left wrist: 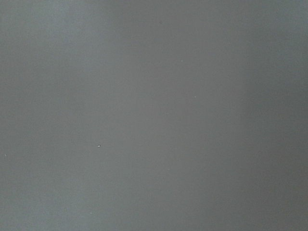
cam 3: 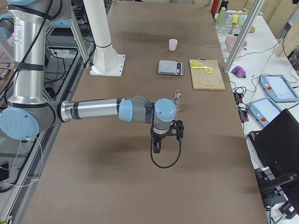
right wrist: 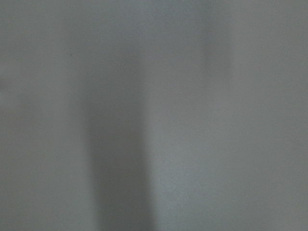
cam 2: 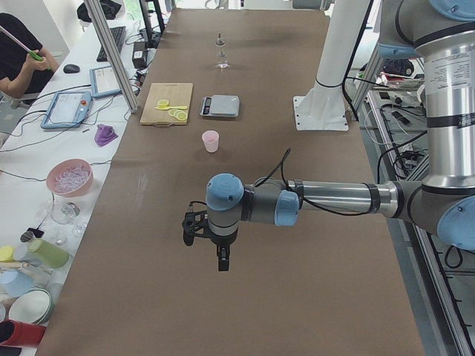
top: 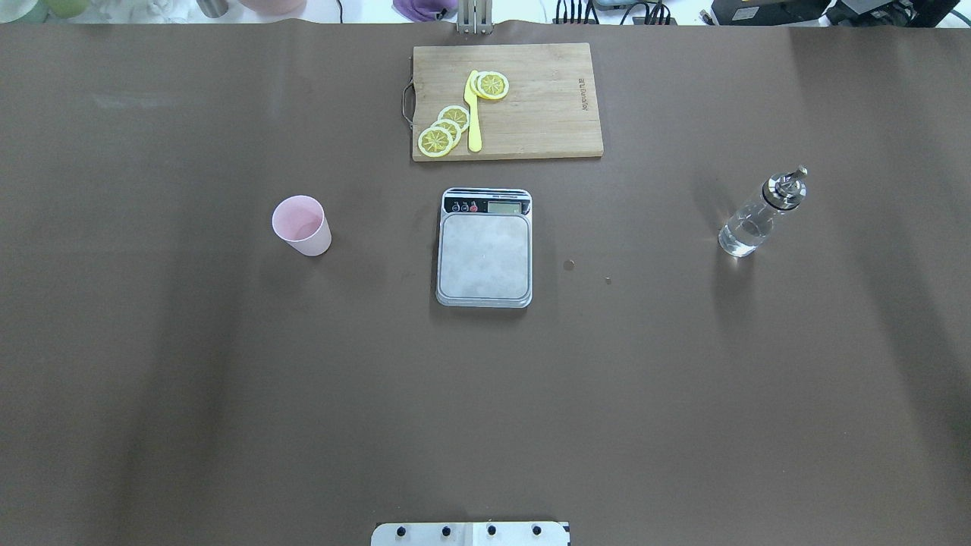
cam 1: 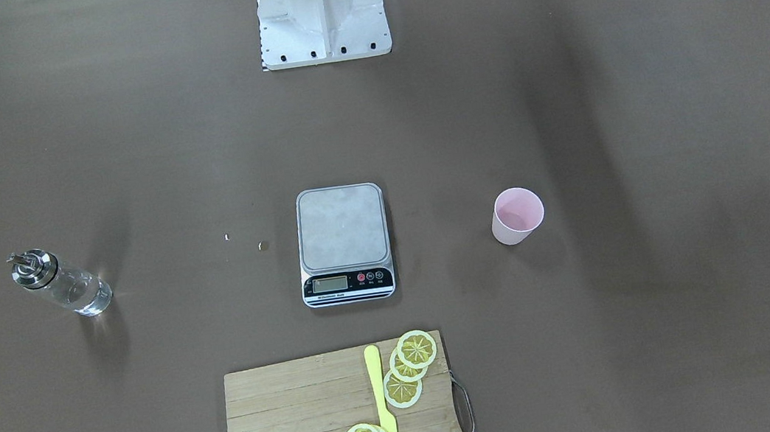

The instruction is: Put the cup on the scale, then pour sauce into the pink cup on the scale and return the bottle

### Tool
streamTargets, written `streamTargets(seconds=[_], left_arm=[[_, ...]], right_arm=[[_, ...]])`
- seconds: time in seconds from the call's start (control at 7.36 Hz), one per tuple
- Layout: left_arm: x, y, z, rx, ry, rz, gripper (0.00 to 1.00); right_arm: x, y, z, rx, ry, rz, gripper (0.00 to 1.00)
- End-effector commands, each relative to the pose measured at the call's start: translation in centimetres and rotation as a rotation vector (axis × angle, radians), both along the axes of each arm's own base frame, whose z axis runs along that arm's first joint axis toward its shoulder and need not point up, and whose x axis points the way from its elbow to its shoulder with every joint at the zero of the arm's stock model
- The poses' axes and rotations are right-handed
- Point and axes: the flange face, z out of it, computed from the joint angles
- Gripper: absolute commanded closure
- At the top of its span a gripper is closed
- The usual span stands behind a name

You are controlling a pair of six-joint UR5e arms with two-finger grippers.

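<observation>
Brown table (top: 227, 394), bench clutter along its far side. Cup (top: 302, 225) stands upright on the table, well beyond my left gripper (cam 2: 223, 261) and well apart from the scale (top: 484, 254). Bottle (top: 758, 216) stands upright near my right gripper (cam 3: 157, 148), just beyond it. Both grippers point down; I cannot tell how far either is open. Cutting board (top: 531, 114) with lemon slices (top: 444, 130) lies past the scale.

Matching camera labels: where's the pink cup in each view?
Exterior front-facing: cup right of centre, to the right of the scale.
Overhead exterior: cup left of centre, to the left of the scale.
Exterior left: cup upper middle, nearer the camera than the scale.
Exterior right: cup near the top, beyond the scale.
Left wrist-mounted: not in it.
Right wrist-mounted: not in it.
Shared landmark: the scale.
</observation>
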Motion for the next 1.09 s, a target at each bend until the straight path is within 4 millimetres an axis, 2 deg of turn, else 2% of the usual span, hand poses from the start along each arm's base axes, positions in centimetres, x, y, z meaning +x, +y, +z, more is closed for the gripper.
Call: streamTargets(seconds=[0.0,0.95], left_arm=[[0.0,0.08,0.11,-0.003,0.0,0.0,0.02],[0.0,0.07,0.58,-0.011,0.0,0.001,0.02]], right_arm=[[0.18,-0.01,-0.03,0.002,0.0,0.004,0.0],[0.39,0.35,-0.06,0.0,-0.009,0.011,0.0]])
